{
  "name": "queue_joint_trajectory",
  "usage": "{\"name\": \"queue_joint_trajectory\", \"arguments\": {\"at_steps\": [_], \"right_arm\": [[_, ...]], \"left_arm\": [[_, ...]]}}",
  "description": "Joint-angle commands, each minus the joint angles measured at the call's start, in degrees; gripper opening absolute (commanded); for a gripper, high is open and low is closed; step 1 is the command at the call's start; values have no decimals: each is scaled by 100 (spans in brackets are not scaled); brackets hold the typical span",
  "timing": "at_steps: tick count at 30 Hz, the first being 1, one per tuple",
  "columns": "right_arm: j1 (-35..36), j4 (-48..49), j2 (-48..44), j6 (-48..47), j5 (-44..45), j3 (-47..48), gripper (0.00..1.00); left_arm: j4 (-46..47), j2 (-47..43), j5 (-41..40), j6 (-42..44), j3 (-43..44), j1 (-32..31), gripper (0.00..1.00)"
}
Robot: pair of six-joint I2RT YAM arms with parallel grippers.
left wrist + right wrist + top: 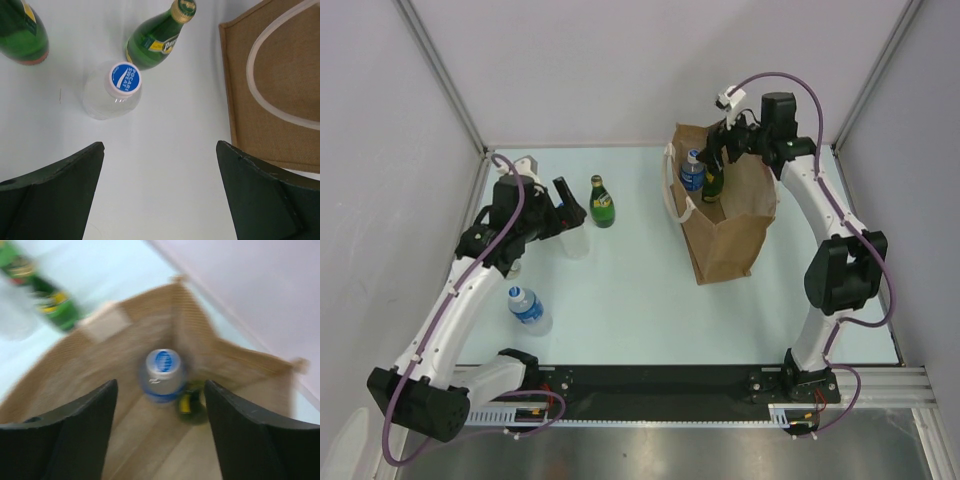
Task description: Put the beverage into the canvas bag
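Observation:
The tan canvas bag (730, 225) stands upright at the back right with white loop handles (675, 197). Inside it stand a water bottle with a blue label (692, 170) and a green bottle (713, 183). My right gripper (717, 150) is open and empty just above the bag's mouth. The blurred right wrist view shows the gripper (161, 382) over the blue-capped bottle (162, 371) and the green bottle (189, 402). My left gripper (569, 205) is open and empty above a clear Pocari Sweat bottle (120, 87) and next to a green Perrier bottle (602, 202).
A water bottle (527, 308) stands near the left arm. The left wrist view shows the Perrier bottle (157, 37), another green bottle (22, 30) at the top left and the bag's side (275, 90) at the right. Walls enclose the table.

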Motion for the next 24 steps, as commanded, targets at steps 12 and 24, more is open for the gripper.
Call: {"name": "queue_joint_trajectory", "arguments": {"at_steps": [12, 24], "right_arm": [[1680, -1270, -101, -753, -2100, 691, 82], [2885, -170, 1614, 1720, 1646, 2256, 85]], "left_arm": [[-381, -506, -679, 549, 695, 126, 100], [-329, -1438, -846, 312, -8, 126, 100]]}}
